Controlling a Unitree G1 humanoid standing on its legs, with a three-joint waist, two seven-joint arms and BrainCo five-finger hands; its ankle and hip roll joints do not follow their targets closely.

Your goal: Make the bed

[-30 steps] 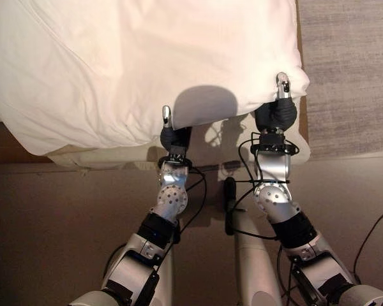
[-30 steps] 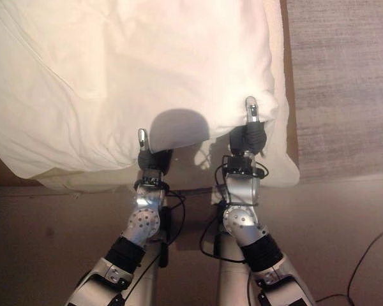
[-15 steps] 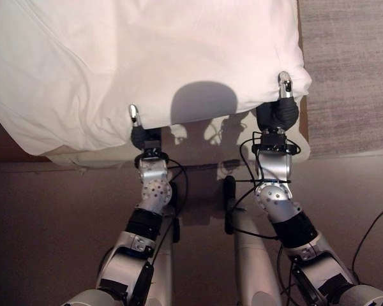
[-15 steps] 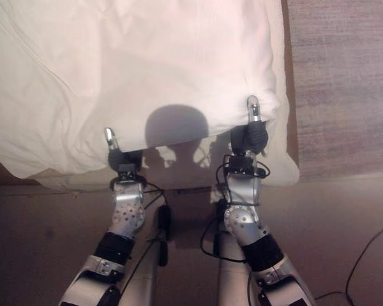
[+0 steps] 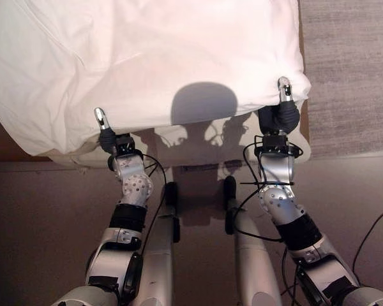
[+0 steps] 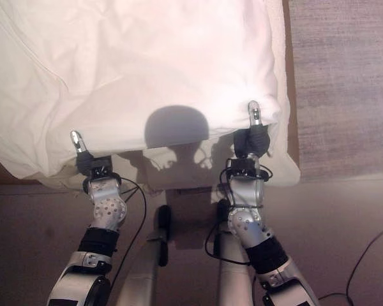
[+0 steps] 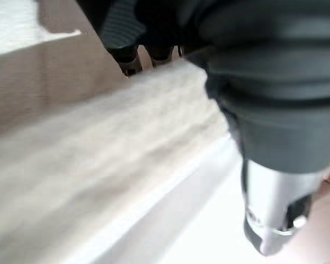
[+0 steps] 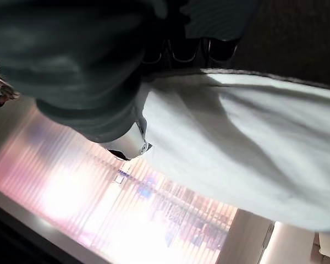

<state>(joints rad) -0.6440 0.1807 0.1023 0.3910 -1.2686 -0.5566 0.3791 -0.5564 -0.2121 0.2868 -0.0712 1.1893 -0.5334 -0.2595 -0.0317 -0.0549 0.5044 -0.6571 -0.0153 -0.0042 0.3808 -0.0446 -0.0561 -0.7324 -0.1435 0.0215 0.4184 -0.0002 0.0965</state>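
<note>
The right hand grips the white duvet's [image 5: 153, 57] near edge at the bed's [image 5: 179, 148] foot. The left hand [image 5: 106, 135] has slid outward from the right hand [image 5: 279, 109], moving open along the hem for a new grip.

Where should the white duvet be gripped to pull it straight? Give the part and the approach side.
Grip the white duvet along its near hem, coming from the foot of the bed. That edge overhangs the mattress, so fingers can slip under it. The right hand already grips there, and the left hand is moving open along the hem.
</note>
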